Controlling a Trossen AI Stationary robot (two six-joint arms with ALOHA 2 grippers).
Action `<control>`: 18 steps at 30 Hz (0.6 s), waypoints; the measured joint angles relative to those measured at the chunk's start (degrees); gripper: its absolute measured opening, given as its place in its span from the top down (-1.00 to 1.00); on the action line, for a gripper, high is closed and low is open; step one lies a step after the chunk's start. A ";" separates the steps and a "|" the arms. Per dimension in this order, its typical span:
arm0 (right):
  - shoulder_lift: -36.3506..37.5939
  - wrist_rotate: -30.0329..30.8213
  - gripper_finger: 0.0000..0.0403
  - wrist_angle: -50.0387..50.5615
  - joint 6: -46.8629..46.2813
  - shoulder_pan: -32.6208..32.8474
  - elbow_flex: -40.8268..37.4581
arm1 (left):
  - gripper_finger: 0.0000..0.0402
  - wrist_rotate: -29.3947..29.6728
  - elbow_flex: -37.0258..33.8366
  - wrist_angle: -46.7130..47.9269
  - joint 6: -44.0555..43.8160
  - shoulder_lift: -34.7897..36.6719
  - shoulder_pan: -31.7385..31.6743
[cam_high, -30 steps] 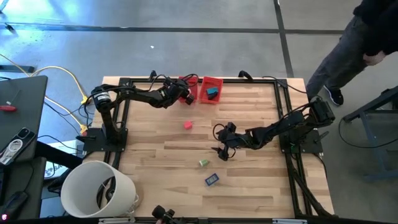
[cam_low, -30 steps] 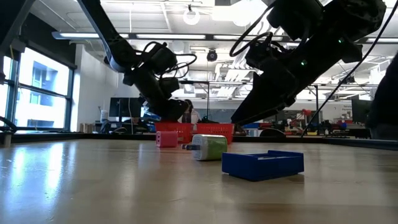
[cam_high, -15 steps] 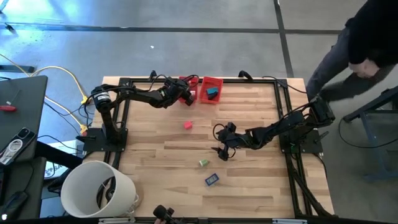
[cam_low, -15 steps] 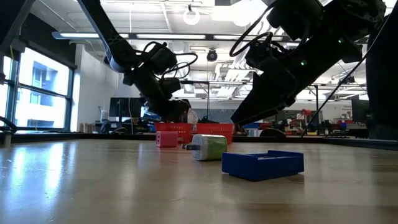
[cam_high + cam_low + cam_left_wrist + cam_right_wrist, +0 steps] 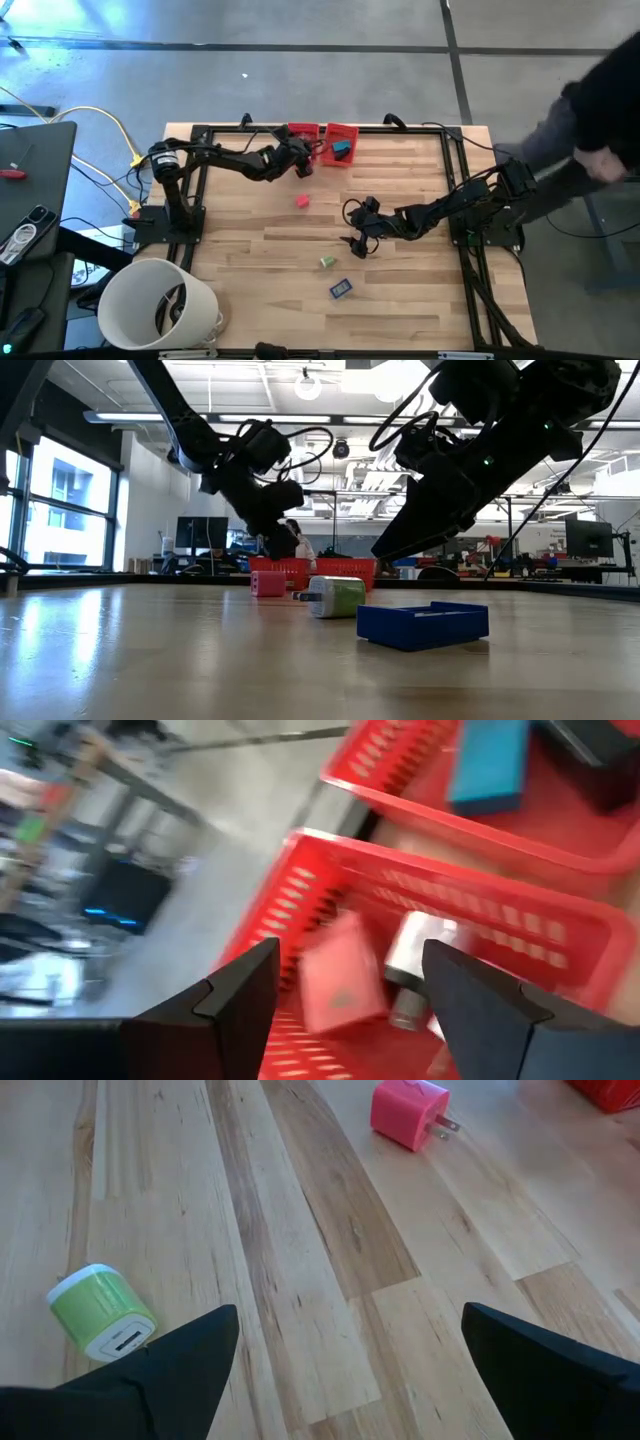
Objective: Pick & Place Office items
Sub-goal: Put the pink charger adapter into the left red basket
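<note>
Left gripper (image 5: 303,160) has opened, backing off the red bin (image 5: 301,133).

In the left wrist view the red bin (image 5: 560,935) is smeared by motion blur, so the pink piece (image 5: 340,982) and the white-and-grey piece (image 5: 415,965) lying inside it show no clear outline, and the teal piece (image 5: 487,762) in the bin beyond is cut off by the picture's edge. From above, the small pieces inside the left red bin are too tiny to tell apart, and a blurred person (image 5: 600,130) beside the worktop (image 5: 400,290) is cropped by the frame.
</note>
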State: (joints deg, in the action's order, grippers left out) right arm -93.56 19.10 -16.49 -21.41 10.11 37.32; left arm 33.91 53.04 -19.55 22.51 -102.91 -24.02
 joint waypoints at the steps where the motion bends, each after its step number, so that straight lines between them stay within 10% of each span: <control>1: 0.00 -0.01 -0.85 0.00 0.00 0.00 0.00 | -0.18 2.26 0.00 -0.97 0.85 0.00 0.62; 6: 0.00 0.01 -0.85 0.08 0.00 0.00 0.00 | -0.18 12.04 0.00 -6.43 4.99 0.10 3.66; 18: 0.02 0.02 -0.85 0.44 0.00 0.00 0.00 | -0.17 10.32 0.00 -6.91 13.33 1.01 12.79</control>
State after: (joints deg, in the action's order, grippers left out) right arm -93.54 19.12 -16.05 -21.41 10.11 37.32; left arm 44.22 53.04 -26.46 35.84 -101.91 -11.23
